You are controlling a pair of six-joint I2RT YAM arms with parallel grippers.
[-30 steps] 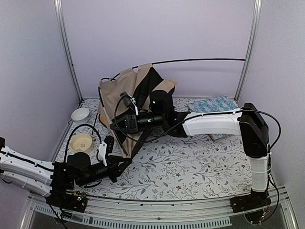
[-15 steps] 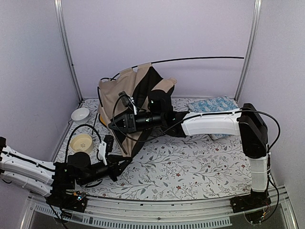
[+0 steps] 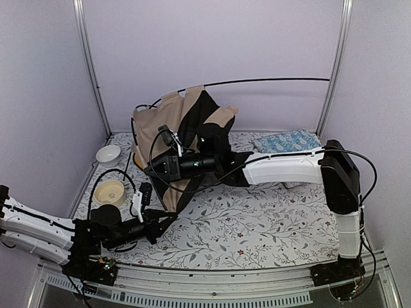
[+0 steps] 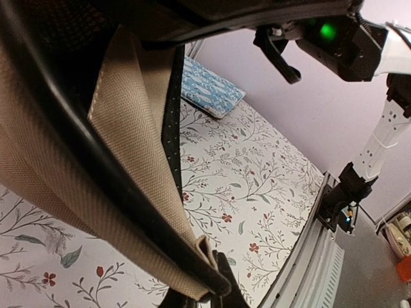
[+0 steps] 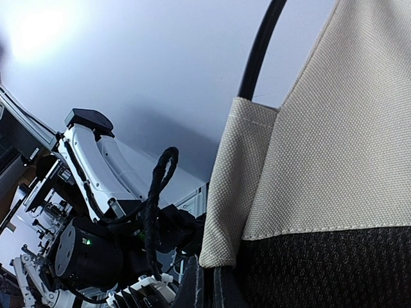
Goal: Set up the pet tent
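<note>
The pet tent [image 3: 176, 128] stands half raised toward the far left corner of the table [image 3: 276, 218]. Its tan cloth is slumped and folded, with a dark inner panel showing. One thin black pole [image 3: 257, 81] arches out of its top toward the far right and is not tied into any frame there.

A blue patterned cushion [image 3: 287, 141] lies against the far edge, right of the tent. A yellow feeder [image 3: 110, 191] sits by the left edge, and a small white bowl [image 3: 108, 153] lies beyond it, near the far left corner.

The right gripper [image 3: 156, 168] reaches across in front of the tent at mid height. Its wrist view shows the jaws closed on a stitched edge where tan cloth meets black mesh. The left gripper [image 3: 162, 221] lies low near the near left corner, its jaws pinched on the bottom corner of the tent, where the hem and a pole end meet in its wrist view.

The step in hand looks like spreading the frame, with one corner pinned low while the side is drawn out. The next move probably calls for pulling the two holds apart evenly, so that the poles bow and the cloth tightens. The low corner must stay low, and the thin hem must not slip from either grip.
</note>
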